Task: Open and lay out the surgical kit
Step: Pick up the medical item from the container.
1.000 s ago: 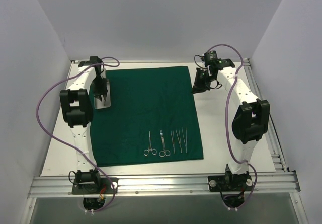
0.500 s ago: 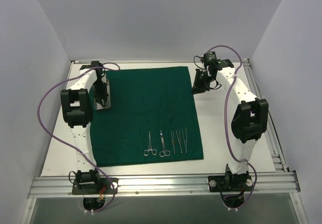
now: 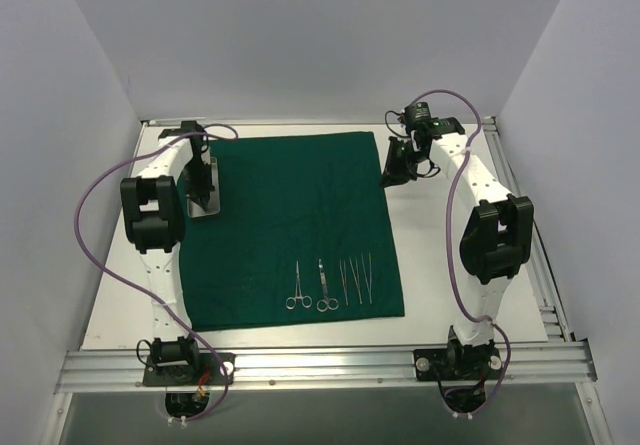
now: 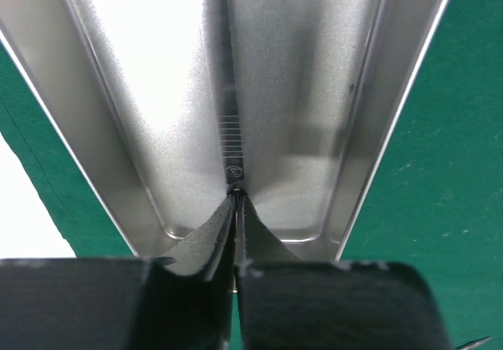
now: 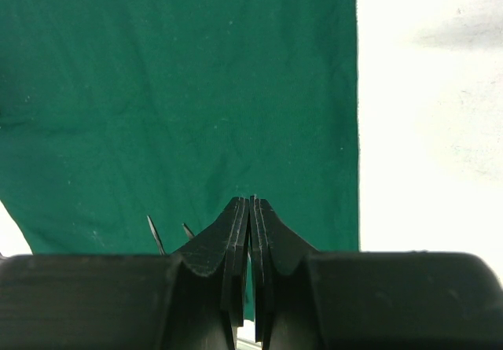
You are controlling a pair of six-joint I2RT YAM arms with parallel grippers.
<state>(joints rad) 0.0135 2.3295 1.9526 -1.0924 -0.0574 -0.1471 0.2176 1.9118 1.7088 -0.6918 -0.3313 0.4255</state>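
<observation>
White worktop [image 3: 425, 265]: the left pincer [image 4: 236, 197], closed on a slim steel tool, is pointing into the shiny metal tray [image 4: 299, 90] at the far-left edge of the green cloth wrap [image 3: 290, 205]; the right pincer [image 5: 251, 201] is hovering shut. The tray looks stiff and slippery, best gripped by its rim.

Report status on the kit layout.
Left pincer shut on slim steel tool in tray. Right pincer shut, empty, over cloth edge. Other tools lined up on cloth. Nothing blocking.
</observation>
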